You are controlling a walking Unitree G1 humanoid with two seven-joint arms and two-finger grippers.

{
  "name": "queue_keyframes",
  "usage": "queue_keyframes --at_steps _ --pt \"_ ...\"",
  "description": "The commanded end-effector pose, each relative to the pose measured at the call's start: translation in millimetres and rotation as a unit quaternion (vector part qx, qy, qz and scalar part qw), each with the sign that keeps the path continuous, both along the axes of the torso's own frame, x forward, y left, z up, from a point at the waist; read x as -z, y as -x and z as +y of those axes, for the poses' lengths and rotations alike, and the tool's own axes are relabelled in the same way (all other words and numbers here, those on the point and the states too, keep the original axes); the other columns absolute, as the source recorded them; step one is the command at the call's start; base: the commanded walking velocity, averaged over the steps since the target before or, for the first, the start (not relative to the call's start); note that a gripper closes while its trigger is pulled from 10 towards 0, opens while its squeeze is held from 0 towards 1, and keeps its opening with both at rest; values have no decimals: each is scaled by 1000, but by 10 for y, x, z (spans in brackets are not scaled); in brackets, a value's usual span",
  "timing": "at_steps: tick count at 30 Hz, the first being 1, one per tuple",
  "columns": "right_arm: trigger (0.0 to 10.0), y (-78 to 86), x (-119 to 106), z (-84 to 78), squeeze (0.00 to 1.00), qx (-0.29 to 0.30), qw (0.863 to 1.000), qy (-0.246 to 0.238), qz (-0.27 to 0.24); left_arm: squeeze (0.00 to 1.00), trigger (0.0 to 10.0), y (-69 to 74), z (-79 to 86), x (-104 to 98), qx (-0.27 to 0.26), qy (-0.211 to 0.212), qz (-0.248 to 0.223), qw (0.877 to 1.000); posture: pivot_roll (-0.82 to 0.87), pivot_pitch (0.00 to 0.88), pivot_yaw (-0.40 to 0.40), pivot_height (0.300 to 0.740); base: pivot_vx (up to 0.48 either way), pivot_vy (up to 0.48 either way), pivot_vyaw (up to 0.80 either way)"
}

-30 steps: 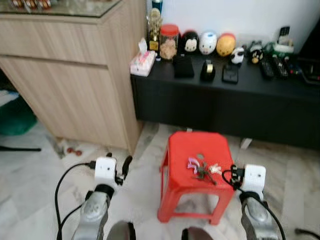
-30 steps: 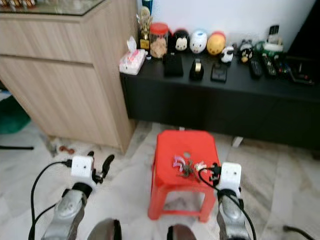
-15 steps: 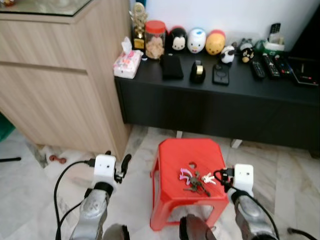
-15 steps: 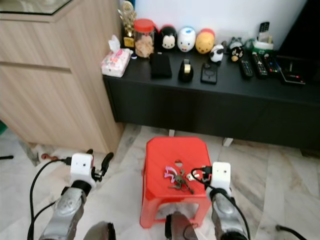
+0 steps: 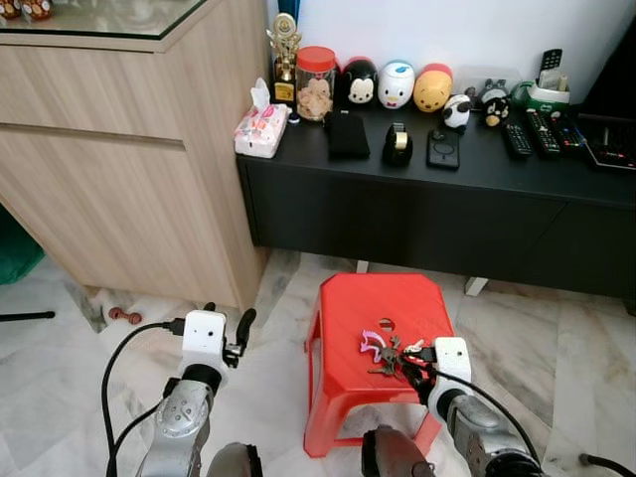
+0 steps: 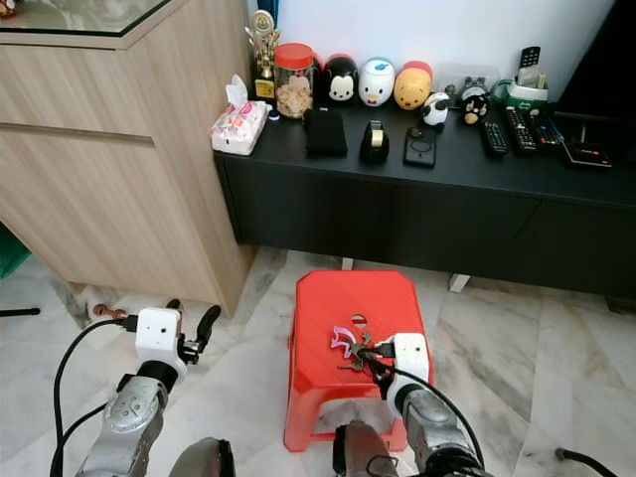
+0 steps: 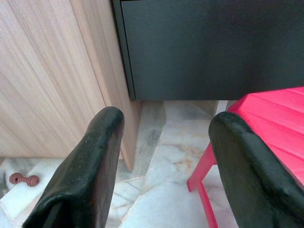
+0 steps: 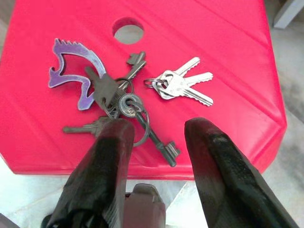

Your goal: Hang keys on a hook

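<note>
While the keys (image 8: 130,102) are lying untouched on the red stool (image 5: 343,348), the right gripper (image 8: 152,137) is hanging just over the seat with its two black fingers spread apart and holding nothing. Seen from the head, the bunch is sitting near the middle of the seat, just this side of the small round hole (image 8: 128,33). It is made up of a purple horse-shaped tag (image 8: 73,61), several dark keys on a ring, and three silver keys (image 8: 183,86) fanning away from the rest. In the right wrist view the dark ring and a long dark key are lying between and just ahead of the fingertips.

The left gripper (image 7: 164,156) is idling at about 9 o'clock from the stool, its fingers also parted and empty, pointing at the marble floor (image 7: 166,156) between the wooden cabinet (image 5: 129,169) and the black console (image 5: 437,199).

By my reading, the pick-up is the step in hand, and nothing is gripped yet. The next move is calling for the right gripper to go down and slightly forward until the fingers are straddling the ring, then closing on it, since flat keys on smooth plastic are likely to slide. No hook is showing itself in these views, so finding one is waiting for later.
</note>
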State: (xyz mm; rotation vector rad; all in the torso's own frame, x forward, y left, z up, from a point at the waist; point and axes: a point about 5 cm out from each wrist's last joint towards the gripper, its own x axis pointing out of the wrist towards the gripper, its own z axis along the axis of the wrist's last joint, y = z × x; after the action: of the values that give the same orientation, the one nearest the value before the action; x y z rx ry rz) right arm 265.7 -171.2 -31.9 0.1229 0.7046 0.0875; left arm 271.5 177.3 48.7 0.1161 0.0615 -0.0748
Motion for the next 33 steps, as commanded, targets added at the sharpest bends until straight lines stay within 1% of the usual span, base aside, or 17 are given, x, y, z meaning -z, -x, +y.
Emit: queue_keyframes --at_steps 1,9,12,17,23,30,31,33 --pt "10000 -7 3 19 0 3 1000 0 5 0 10000 6 -3 9 1 -2 4 1000 -56 127 -44 638 0 0 0" --pt "10000 -19 1 103 0 4 1000 -10 2 0 10000 -1 -22 -19 5 -3 -2 1000 -47 144 -43 638 0 0 0" --pt "10000 -20 2 133 0 -7 1000 -6 2 0 10000 8 -25 -22 6 -2 -2 1000 -46 152 -43 638 0 0 0" --pt "10000 -23 -7 108 0 19 1000 -9 -13 0 10000 33 -38 -9 7 0 0 1000 -47 165 -43 638 0 0 0" --pt "10000 -24 -8 73 0 28 1000 -3 -13 0 10000 49 -52 -2 10 1 2 1000 -45 173 -42 638 0 0 0" --pt "10000 -22 -6 95 0 21 1000 -5 -13 0 10000 67 -52 -2 11 1 2 1000 -40 178 -39 638 0 0 0" --pt "10000 -31 -10 123 0 11 1000 -3 -12 0 10000 71 -51 -5 11 0 2 1000 -38 179 -37 633 0 0 0" --pt "10000 -49 -27 139 0 15 1000 -8 -20 0 10000 69 -51 -10 12 0 1 1000 -36 180 -35 623 0 0 0"
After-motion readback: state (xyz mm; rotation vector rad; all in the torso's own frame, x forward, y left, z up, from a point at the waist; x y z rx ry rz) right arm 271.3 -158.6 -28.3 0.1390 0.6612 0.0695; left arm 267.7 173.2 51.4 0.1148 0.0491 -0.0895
